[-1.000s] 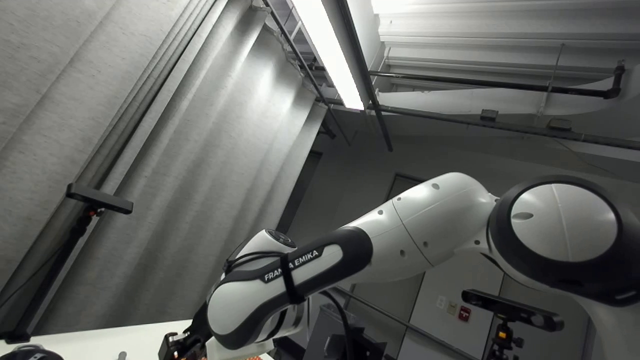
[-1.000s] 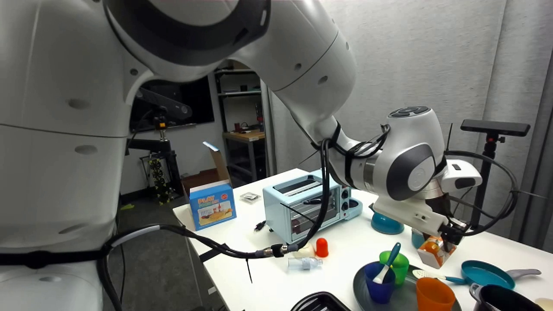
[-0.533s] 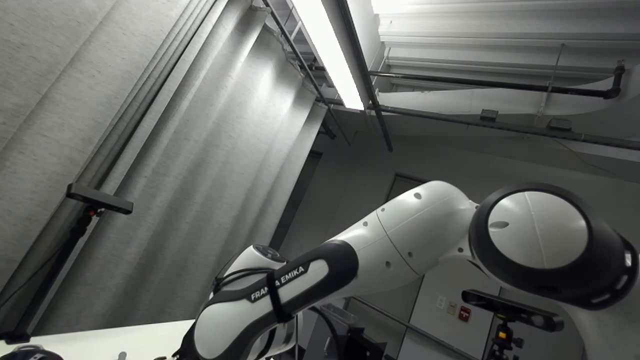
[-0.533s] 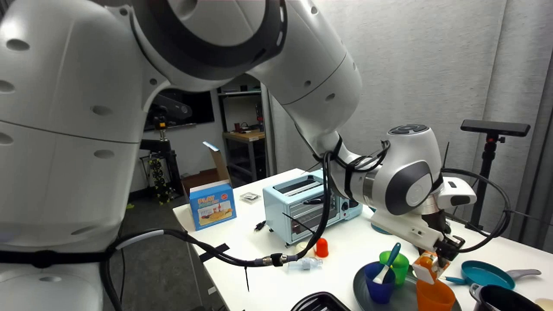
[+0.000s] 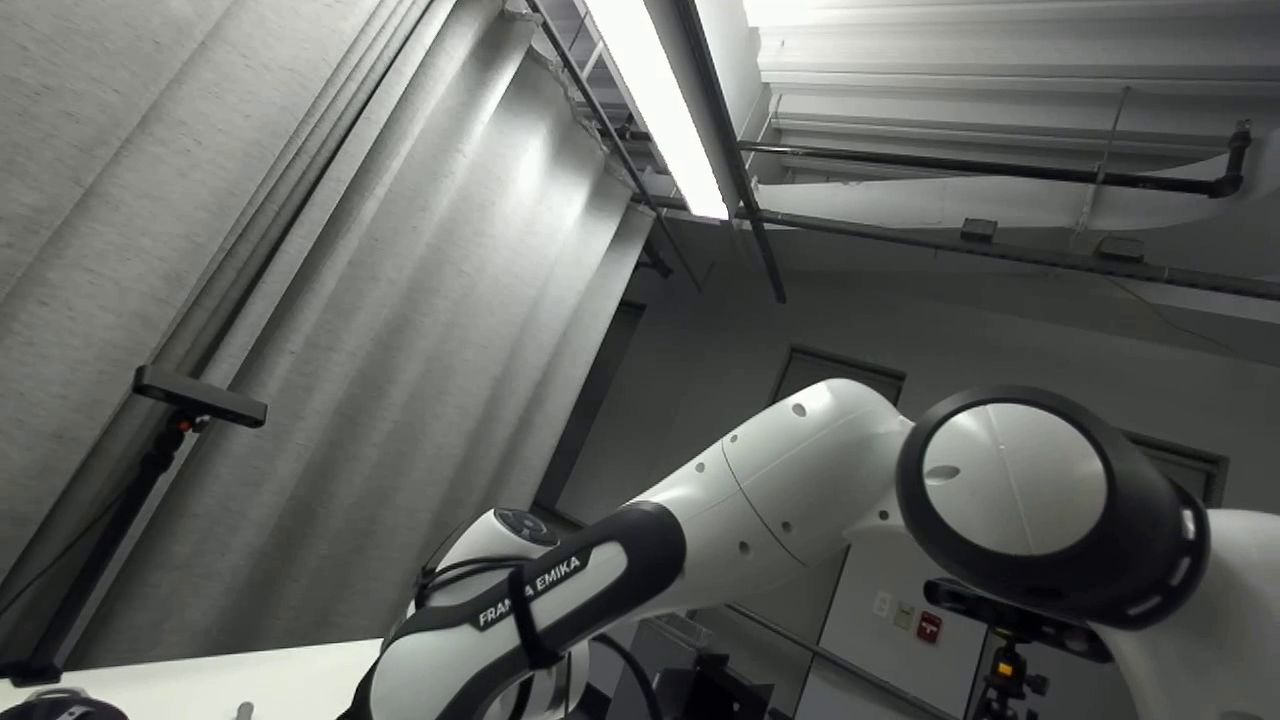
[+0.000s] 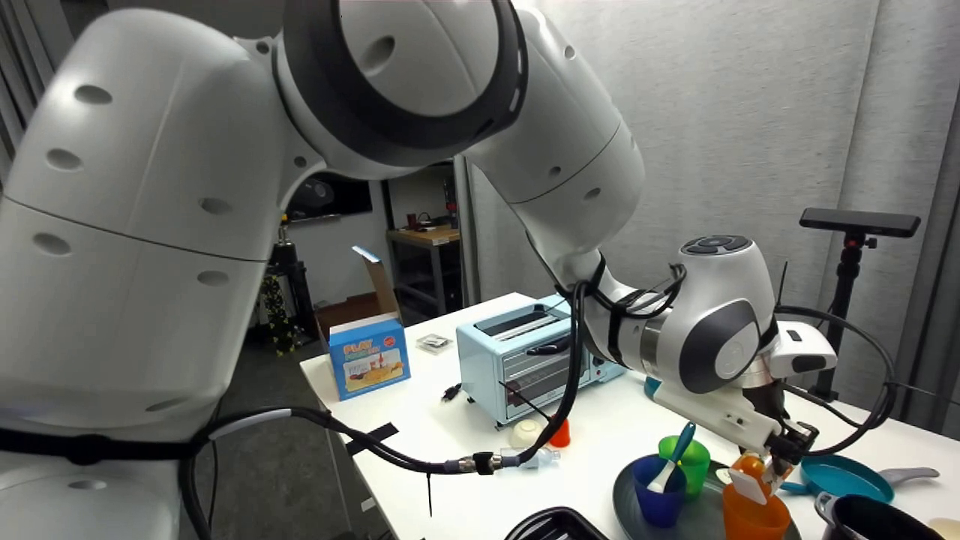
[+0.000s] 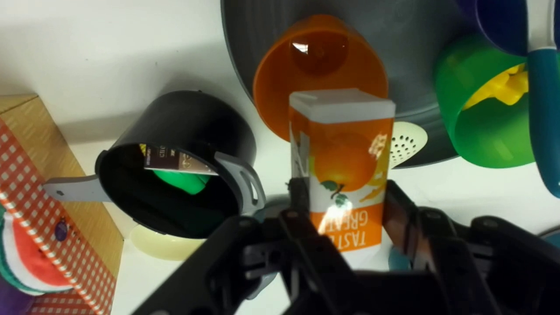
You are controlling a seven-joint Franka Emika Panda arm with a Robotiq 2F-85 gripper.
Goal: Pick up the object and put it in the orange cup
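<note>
Now our juice carton hangs tilted, sides pinched in the claw | from the wrist its white end overlaps the mouth of the orange cup, touch unclear | we'd centre it, swing end-down, lower gently, then let go | grey plate beneath: let's not nudge the cup's rim

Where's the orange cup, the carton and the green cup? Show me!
Orange cup (image 7: 280,87): wrist view, on its inner wall.
Carton (image 7: 344,158): wrist view, on its printed front.
Green cup (image 6: 697,475): in an exterior view, on its outer wall.
</note>
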